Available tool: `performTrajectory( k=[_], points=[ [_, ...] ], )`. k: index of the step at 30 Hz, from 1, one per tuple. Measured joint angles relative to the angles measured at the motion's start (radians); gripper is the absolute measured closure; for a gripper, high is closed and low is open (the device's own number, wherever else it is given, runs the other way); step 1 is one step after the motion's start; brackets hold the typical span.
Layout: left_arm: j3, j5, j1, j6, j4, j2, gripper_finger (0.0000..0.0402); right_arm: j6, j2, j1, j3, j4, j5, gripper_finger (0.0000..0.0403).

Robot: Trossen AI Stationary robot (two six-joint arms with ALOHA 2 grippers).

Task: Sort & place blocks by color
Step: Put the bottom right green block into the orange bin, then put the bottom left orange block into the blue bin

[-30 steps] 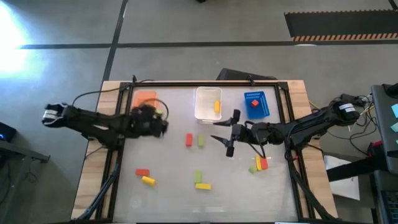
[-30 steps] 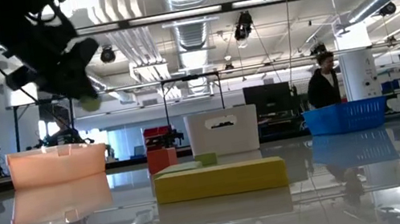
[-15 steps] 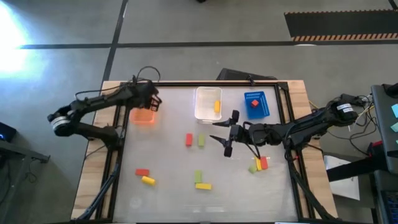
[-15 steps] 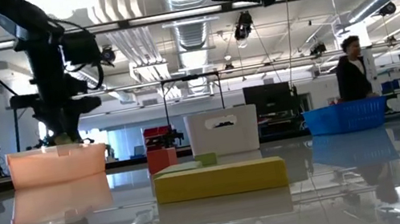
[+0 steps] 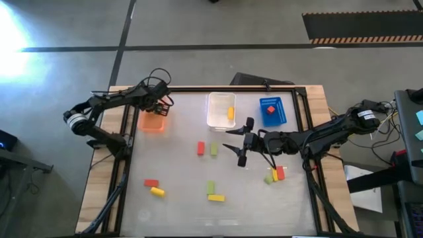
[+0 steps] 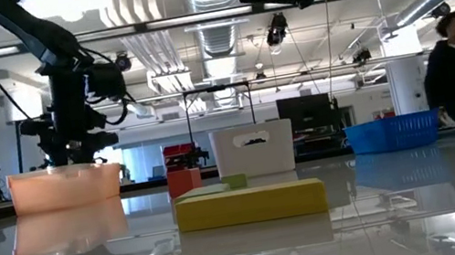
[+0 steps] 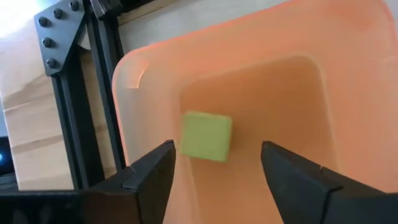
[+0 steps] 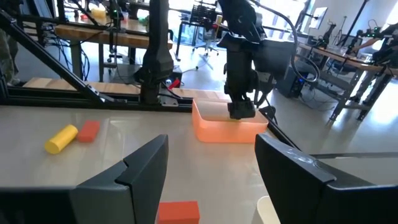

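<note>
Left gripper (image 7: 214, 180) now spread above orange bin (image 7: 348, 81), green block (image 7: 206, 135) released inside.

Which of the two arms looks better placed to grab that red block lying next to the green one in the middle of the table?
Probably the right. The right gripper hangs open mid-table, close to the small red block, while the left gripper is open over the orange plastic bin at the back-left corner.

Bare tabletop (image 5: 178, 168) between scattered blocks (image 5: 206, 149), seemingly passable.
</note>
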Motion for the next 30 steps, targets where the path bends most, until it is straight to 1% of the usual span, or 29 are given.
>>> performTrajectory(
  k=[5,9,13,16,19,22,24,27,30],
  points=[
    [0.004,-0.001,-0.034,0.01,-0.004,-0.047,0.0174,-0.001,0.0,0.0,0.0,0.0,0.0,0.0174],
    [0.005,-0.003,-0.133,-0.018,-0.004,-0.127,0.0173,-0.01,0.0,0.0,0.0,-0.004,0.0,0.0174],
    [0.005,-0.014,-0.302,-0.082,0.019,-0.219,0.0172,-0.022,0.0,0.0,-0.001,-0.014,-0.001,0.0174],
    [0.005,-0.066,-0.462,-0.135,0.093,-0.265,0.0172,-0.035,0.001,0.0,-0.001,-0.026,-0.001,0.0174],
    [0.005,-0.131,-0.625,-0.159,0.191,-0.285,0.0171,-0.058,0.001,0.0,-0.001,-0.027,-0.001,0.0174],
    [0.005,-0.202,-0.782,-0.175,0.286,-0.28,0.0171,-0.076,0.001,0.0,-0.001,-0.026,-0.001,0.0174],
    [0.005,-0.229,-0.879,-0.177,0.349,-0.265,0.0171,-0.083,0.001,0.0,-0.001,-0.025,-0.001,0.0174],
    [0.005,-0.237,-0.998,-0.177,0.453,-0.226,0.0171,-0.085,0.001,0.0,-0.001,-0.026,-0.001,0.0174],
    [0.005,-0.237,-1.093,-0.177,0.548,-0.167,0.0171,-0.099,0.001,0.0,-0.001,-0.026,-0.001,0.0174]
  ],
)
